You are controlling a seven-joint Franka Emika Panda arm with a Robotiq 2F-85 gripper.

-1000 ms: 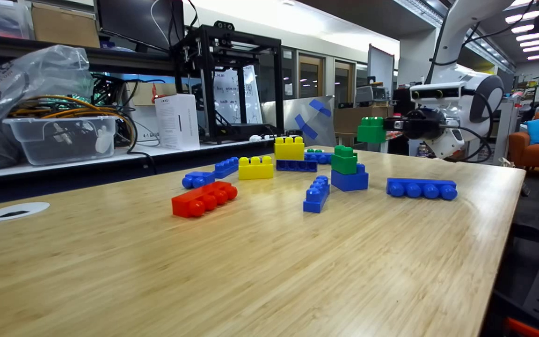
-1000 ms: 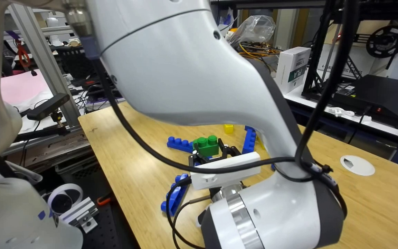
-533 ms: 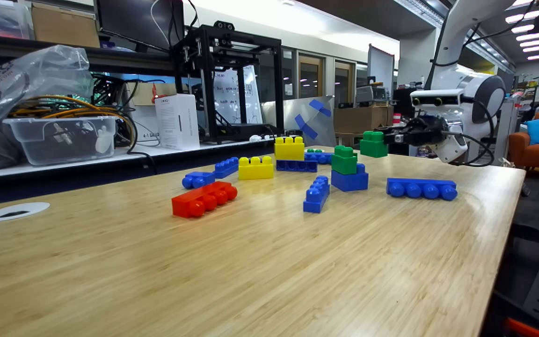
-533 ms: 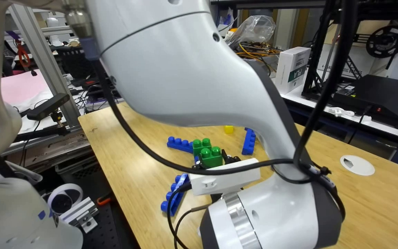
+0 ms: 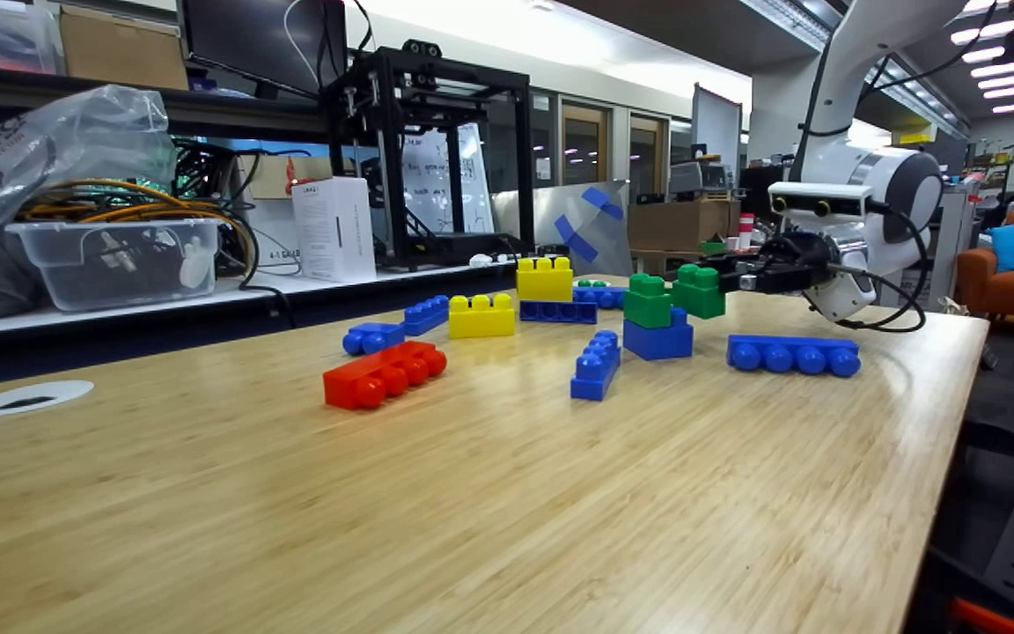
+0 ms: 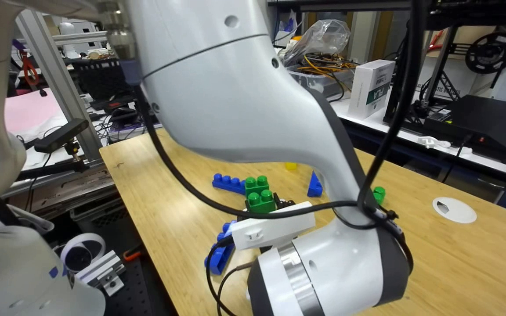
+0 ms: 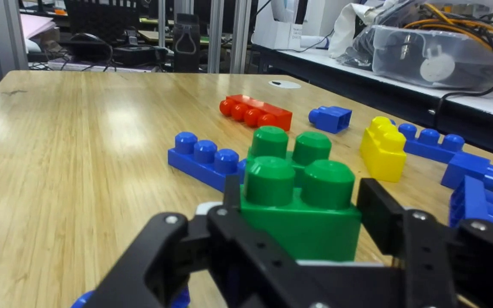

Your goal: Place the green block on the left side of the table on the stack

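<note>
My gripper [image 5: 727, 271] is shut on the green block [image 5: 699, 291] with its fingertips; in the wrist view the fingers [image 7: 295, 192] flank the block [image 7: 302, 226] on both sides. The block is upright, studs up. The stack is a blue base [image 5: 658, 342] with a small green brick [image 5: 647, 301] on top. The block is right beside this small brick, at about its level, on the robot's side; I cannot tell whether it touches the base. In the wrist view the small brick [image 7: 313, 146] stands just behind the block, and the base is mostly hidden.
On the table [image 5: 489, 493], blue bricks lie close on both sides of the stack [image 5: 595, 365] [image 5: 793, 354]. Yellow bricks [image 5: 481, 317], more blue bricks [image 5: 426, 314] and a red brick [image 5: 384, 374] lie farther off. Another green brick [image 6: 379, 195] shows partly behind the arm.
The gripper has come down with the green block, from above the stack's level to beside the small green brick. The block has turned slightly. The stack has not moved.
</note>
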